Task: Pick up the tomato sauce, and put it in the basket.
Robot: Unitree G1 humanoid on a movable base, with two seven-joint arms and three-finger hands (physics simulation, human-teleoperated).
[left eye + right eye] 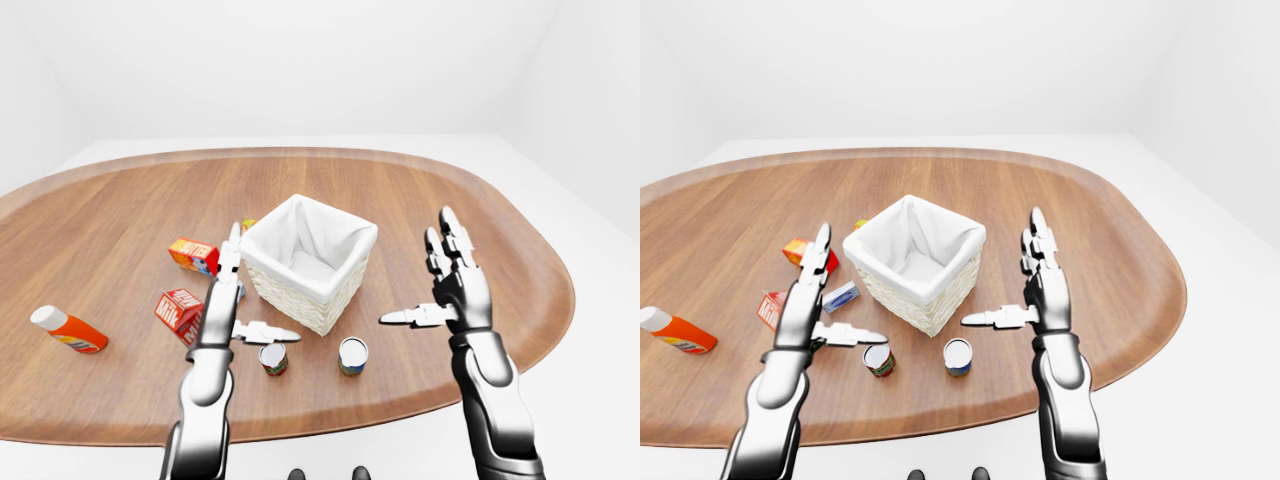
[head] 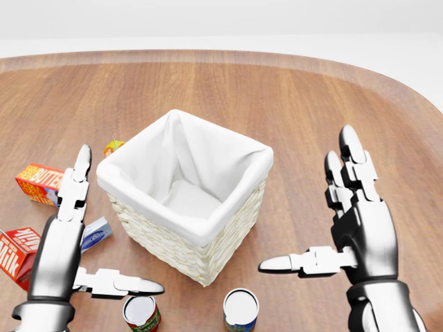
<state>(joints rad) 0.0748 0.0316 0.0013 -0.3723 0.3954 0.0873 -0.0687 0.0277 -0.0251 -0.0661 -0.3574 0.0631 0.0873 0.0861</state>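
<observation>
Tomato sauce [image 2: 141, 312]: a can with a red label, upright on the wooden surface [image 2: 297, 104] at the lower left of the head view, just under the left hand's thumb, not touched. Second can [image 2: 240, 310], blue-labelled, upright to its right along the bottom edge. Basket [image 2: 184, 195]: square wicker with a white cloth liner, centre of the head view, above and between the two cans; nothing shows inside it. Left hand [image 2: 66, 238]: lower left, beside the basket's left wall, fingers [image 2: 75, 183] stretched out and released, holding nothing. Right hand [image 2: 356, 221]: lower right, well apart from the basket, likewise spread and released. Milk carton [image 2: 19, 252], butter box [image 2: 38, 183] and a small blue packet [image 2: 95, 233] lie at the left edge. An orange bottle [image 1: 68, 329] with a white cap lies on its side at the far left of the left-eye view.
</observation>
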